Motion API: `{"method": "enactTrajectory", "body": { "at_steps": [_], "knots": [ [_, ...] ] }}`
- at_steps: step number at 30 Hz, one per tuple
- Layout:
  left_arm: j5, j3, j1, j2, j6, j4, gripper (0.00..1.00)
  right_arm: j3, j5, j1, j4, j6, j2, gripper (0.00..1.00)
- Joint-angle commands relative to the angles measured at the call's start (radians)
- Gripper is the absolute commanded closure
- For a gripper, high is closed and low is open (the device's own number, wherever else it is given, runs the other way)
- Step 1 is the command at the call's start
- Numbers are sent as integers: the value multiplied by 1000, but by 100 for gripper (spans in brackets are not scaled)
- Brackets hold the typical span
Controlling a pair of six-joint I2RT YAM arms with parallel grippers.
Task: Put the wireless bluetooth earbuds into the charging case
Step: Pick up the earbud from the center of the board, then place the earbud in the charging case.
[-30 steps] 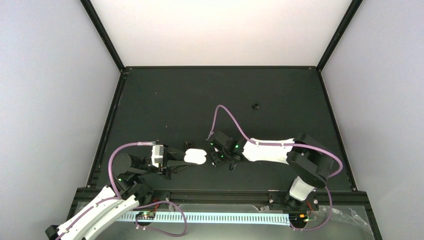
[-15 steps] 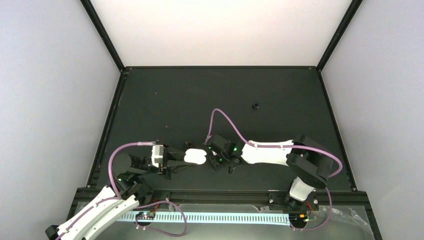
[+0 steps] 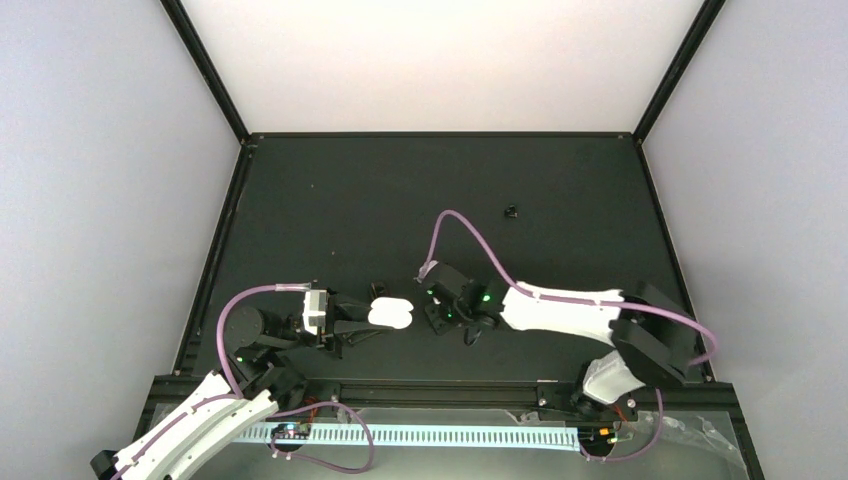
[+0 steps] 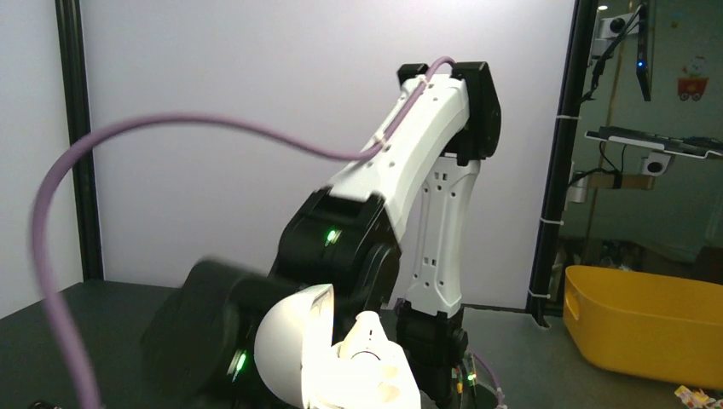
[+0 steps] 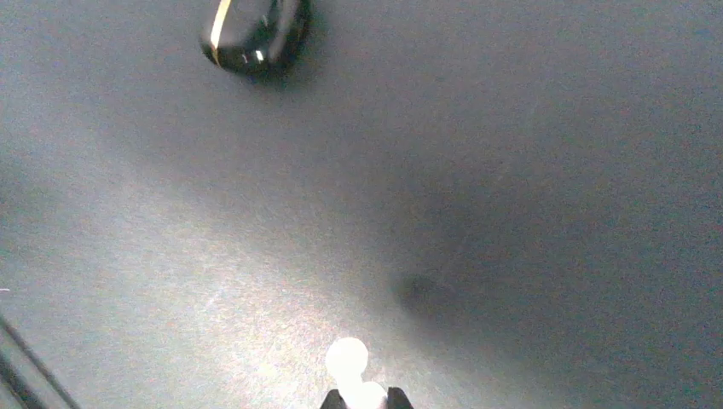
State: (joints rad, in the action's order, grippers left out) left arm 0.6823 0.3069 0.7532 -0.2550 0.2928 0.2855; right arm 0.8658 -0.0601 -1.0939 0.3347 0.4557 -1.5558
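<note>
Right gripper [image 5: 362, 400] pinching small white bean-shaped plastic earbud [image 5: 348, 360]; left gripper [image 3: 372, 316] clamped on glossy white oval charging case [image 3: 390, 315].
Earbud pokes out past the right gripper's black fingertips [image 5: 331, 399], above the dark matte tabletop [image 3: 400, 200]. The case is open, lid up, at the near-left of the tabletop, with a white rounded piece [image 4: 368, 334] standing in its lower half. Right gripper sits just right of the case, not touching. Glossy black rounded object with gold stripe [image 5: 256, 30] lies on the tabletop ahead. Small black squarish object [image 3: 511, 211] far back, well apart.
</note>
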Motion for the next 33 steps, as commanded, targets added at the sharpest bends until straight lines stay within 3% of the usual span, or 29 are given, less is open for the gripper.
{"method": "enactTrajectory", "body": {
  "at_steps": [1, 7, 13, 18, 22, 27, 33],
  "knots": [
    [13, 24, 5, 14, 2, 20, 98, -27, -129, -3, 73, 18, 187, 99],
    [-1, 43, 5, 8, -9, 32, 98, 1, -251, 2, 289, -22, 476, 99],
    [-12, 75, 5, -29, -30, 69, 98, 252, -292, 1, 518, -167, 664, 99],
    [-6, 67, 5, -95, 7, 165, 98, 521, -245, -18, 616, -274, 649, 99],
    [-4, 57, 5, -146, 39, 241, 98, 654, -228, -118, 609, -347, 609, 99],
    [-7, 65, 5, -182, 34, 263, 98, 650, -227, -306, 570, -423, 563, 99],
    [-12, 69, 6, -205, 15, 261, 98, 557, -196, -330, 484, -446, 585, 99]
  ]
}}
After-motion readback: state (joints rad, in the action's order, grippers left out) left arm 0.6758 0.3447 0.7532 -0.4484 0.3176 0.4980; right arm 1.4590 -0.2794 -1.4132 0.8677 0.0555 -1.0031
